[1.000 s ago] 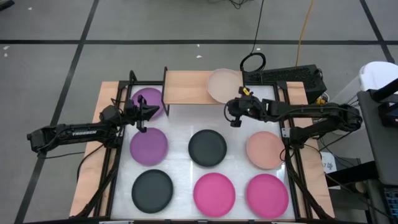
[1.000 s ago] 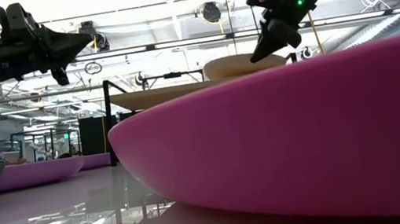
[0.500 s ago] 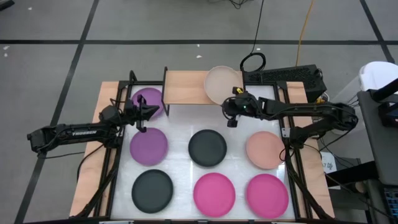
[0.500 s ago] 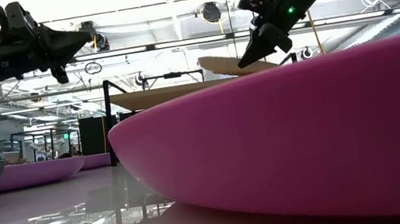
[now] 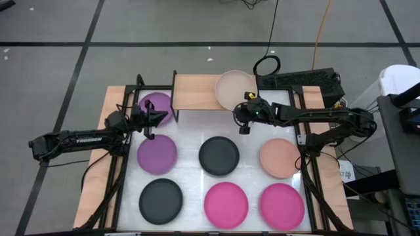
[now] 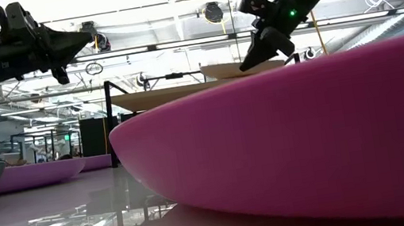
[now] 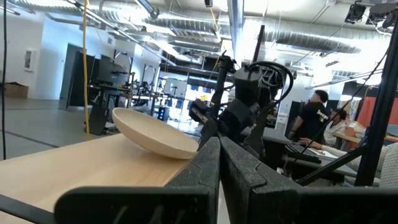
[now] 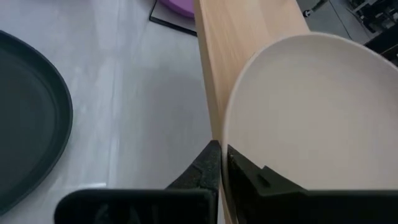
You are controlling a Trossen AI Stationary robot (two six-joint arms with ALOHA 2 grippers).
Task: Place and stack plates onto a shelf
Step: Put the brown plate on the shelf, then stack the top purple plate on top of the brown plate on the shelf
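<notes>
A beige plate (image 5: 235, 90) sits on the right end of the light-wood shelf (image 5: 197, 92) at the table's far side. My right gripper (image 5: 241, 117) is at the plate's near edge, shut on it. My left gripper (image 5: 163, 117) is shut on nothing and hovers left of the shelf's near edge. It hangs above one purple plate (image 5: 157, 105) that lies partly under the shelf. On the table lie another purple plate (image 5: 157, 154), two black plates (image 5: 219, 156) (image 5: 161, 200), a peach one (image 5: 280, 157) and two pink ones (image 5: 226, 203) (image 5: 282, 204). My right gripper pinches the beige plate's rim (image 8: 225, 134) between its two fingers, at the plate's near edge. The fingers come from the table's near right side, slanting down. The plate (image 6: 220, 71) rests on the shelf's top, tipped.
The shelf's left half is bare wood (image 5: 190, 92). Black frame posts (image 5: 140, 82) stand at the shelf's left end. The large pink plate (image 6: 310, 137) fills most of the low view. A coiled cable (image 5: 267, 65) and a black box (image 5: 308, 82) lie behind the shelf.
My right gripper has moved a little toward the table's left edge and slightly down, at the beige plate's near rim. The plate shifted slightly left on the shelf; it tipped, then settled flatter.
</notes>
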